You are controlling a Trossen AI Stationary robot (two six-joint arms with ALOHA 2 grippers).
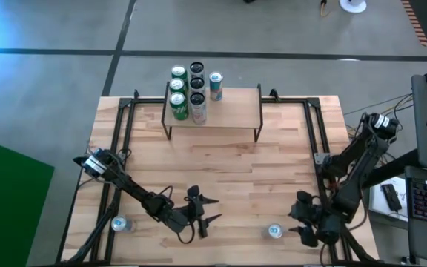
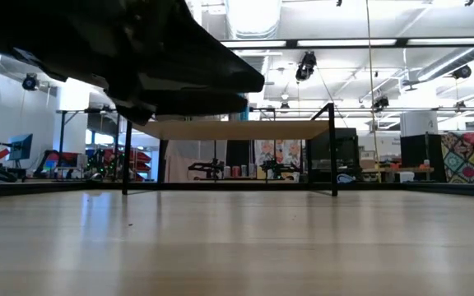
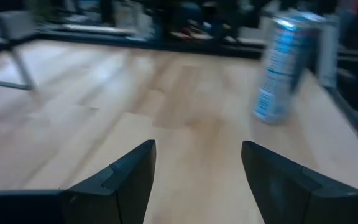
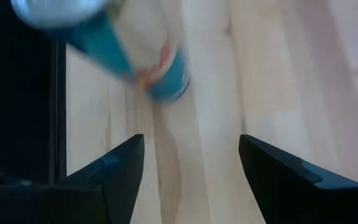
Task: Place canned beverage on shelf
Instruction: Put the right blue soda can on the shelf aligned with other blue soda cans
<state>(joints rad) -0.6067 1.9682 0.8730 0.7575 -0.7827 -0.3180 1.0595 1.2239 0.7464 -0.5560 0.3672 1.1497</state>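
**Table stock, left to right**

Loose can (image 1: 120, 224), near-left edge. Left gripper (image 1: 207, 210), fingers apart, empty. Shelf (image 1: 232, 110) at the far side: seven cans (image 1: 178, 107) on its left half and middle, labels unreadable. Blue can (image 1: 274, 232), standing. Right gripper (image 1: 300, 219), fingers apart, partly hidden.

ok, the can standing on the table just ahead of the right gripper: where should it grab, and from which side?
Judging from the high view, the blue can stands upright on the table, lid up, nothing beside it. The right gripper, open, sits just to its right. Probably best: come in level from that side and close across the round body at mid-height. The left gripper, open, waits further left.
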